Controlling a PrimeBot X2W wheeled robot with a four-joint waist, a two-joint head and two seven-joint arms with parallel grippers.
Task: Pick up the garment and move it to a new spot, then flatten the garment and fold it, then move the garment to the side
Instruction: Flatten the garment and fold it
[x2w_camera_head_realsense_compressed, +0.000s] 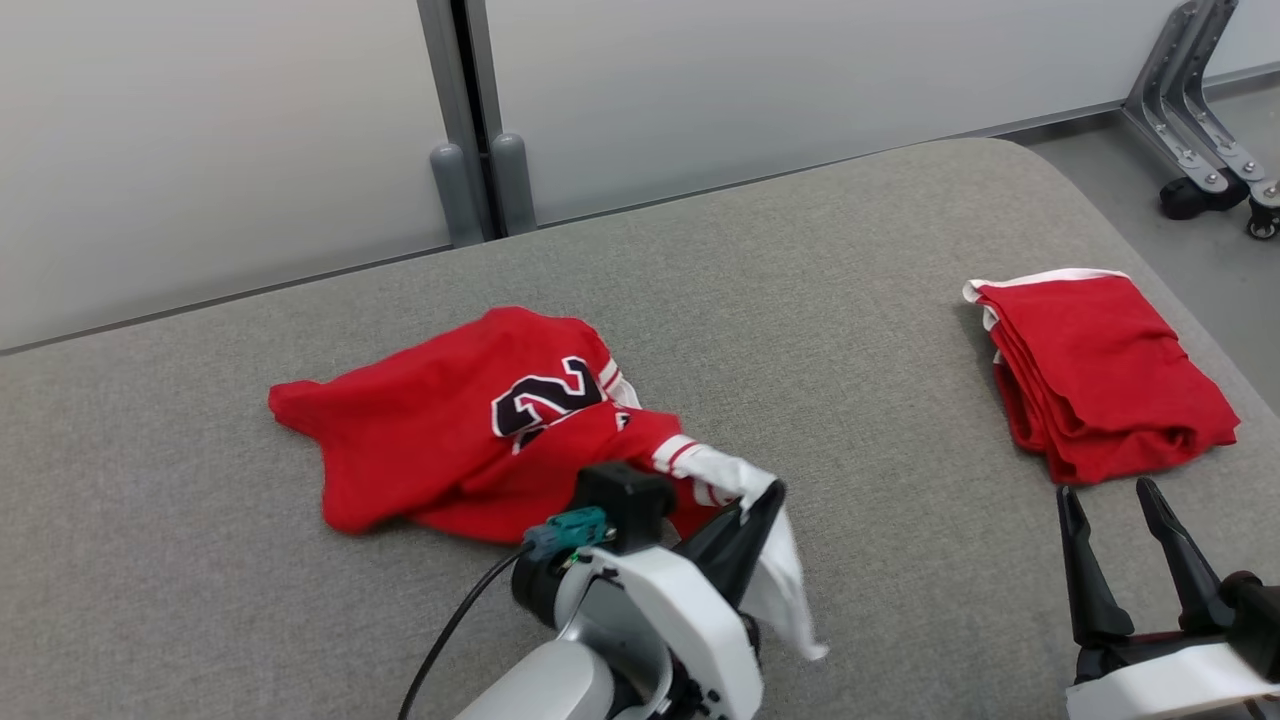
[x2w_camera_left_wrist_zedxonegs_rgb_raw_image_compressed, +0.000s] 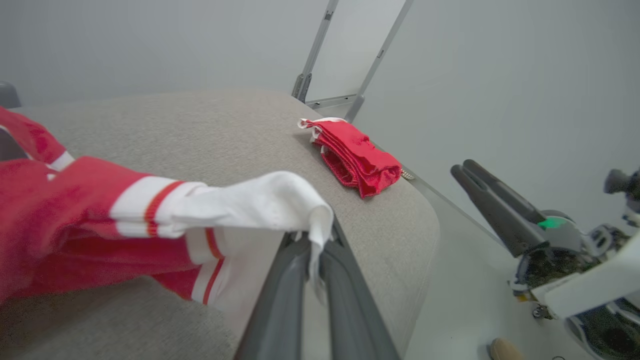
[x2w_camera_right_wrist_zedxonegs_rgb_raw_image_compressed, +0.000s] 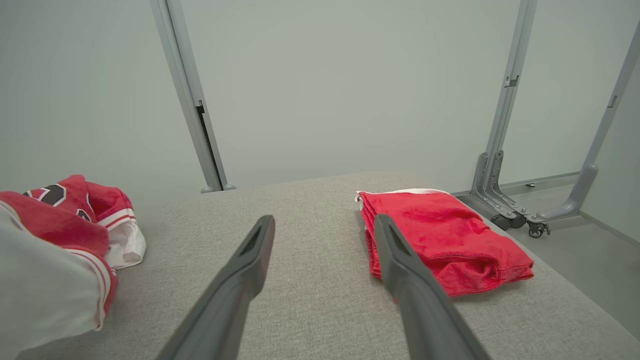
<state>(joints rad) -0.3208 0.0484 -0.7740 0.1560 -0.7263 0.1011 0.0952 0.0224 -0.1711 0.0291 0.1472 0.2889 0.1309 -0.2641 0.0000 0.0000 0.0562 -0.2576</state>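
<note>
My left gripper (x2w_camera_head_realsense_compressed: 762, 497) pinched tight on the white sleeve cuff (x2w_camera_left_wrist_zedxonegs_rgb_raw_image_compressed: 260, 200) of the red jersey (x2w_camera_head_realsense_compressed: 450, 430), which lies crumpled at its 10 o'clock. Right gripper (x2w_camera_head_realsense_compressed: 1105, 492) spread wide, empty; folded red garment (x2w_camera_head_realsense_compressed: 1100, 370) at its 12 o'clock.

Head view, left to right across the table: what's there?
jersey → left gripper, shut on the jersey's white edge → folded red cloth

Grey fabric-covered surface (x2w_camera_head_realsense_compressed: 850, 250), rounded far corner. Behind it, pale matte wall panels (x2w_camera_head_realsense_compressed: 200, 150) joined by a grey metal post (x2w_camera_head_realsense_compressed: 462, 100). Grey floor (x2w_camera_head_realsense_compressed: 1245, 290) at right; angled metal frame legs (x2w_camera_head_realsense_compressed: 1168, 145) on black casters stood there. Light soft, even.
</note>
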